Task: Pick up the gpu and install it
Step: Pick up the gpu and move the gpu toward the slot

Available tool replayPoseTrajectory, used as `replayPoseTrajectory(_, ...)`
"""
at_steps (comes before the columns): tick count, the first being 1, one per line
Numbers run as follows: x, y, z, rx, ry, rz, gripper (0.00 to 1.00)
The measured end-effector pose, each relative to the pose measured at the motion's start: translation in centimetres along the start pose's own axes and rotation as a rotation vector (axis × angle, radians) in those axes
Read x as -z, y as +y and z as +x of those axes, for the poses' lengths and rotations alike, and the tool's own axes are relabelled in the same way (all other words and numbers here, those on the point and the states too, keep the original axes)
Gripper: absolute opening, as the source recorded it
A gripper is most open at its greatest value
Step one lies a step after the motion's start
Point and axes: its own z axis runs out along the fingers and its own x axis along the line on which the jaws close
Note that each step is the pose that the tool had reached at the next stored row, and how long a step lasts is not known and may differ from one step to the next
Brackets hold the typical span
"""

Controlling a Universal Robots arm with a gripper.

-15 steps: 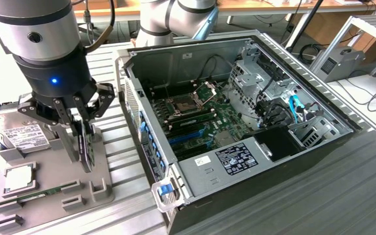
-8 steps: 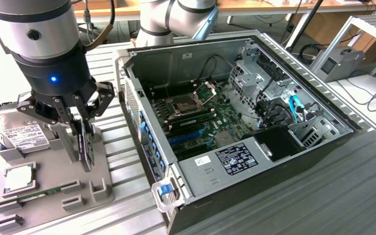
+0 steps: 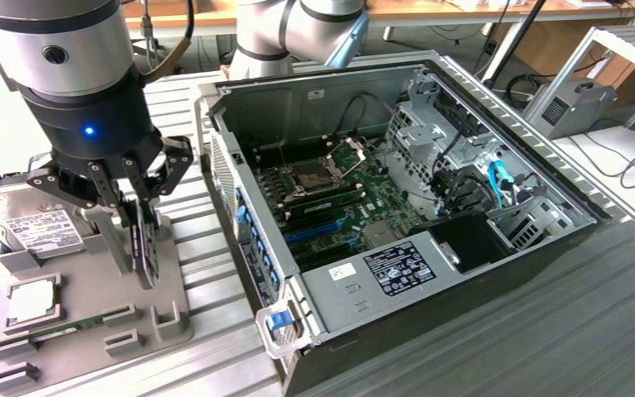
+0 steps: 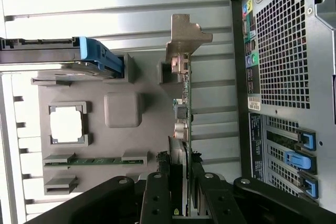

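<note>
**Item:** gpu, one, standing on edge at its slot in the grey holder tray. Its silver bracket is pointing away from the wrist. It is standing upright, apparently so both faces are reachable.

**Gripper**: straddling the card from above, jaws pinching it narrowly. I cannot tell whether the card is clearing its slot.

**Open computer case**: lying beside the tray, motherboard facing up for access.

No writing could be read. The hard drive at nine o'clock bore a white label, its print too fine to make out. In the computer case, a black label and a white sticker near six o'clock were illegible; the gpu showed none.
</note>
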Motion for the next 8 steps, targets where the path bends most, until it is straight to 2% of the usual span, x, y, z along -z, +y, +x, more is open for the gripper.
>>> replayPoseTrajectory(8, 0.26, 0.01, -0.01, 0.000, 0.0000, 0.0000, 0.26)
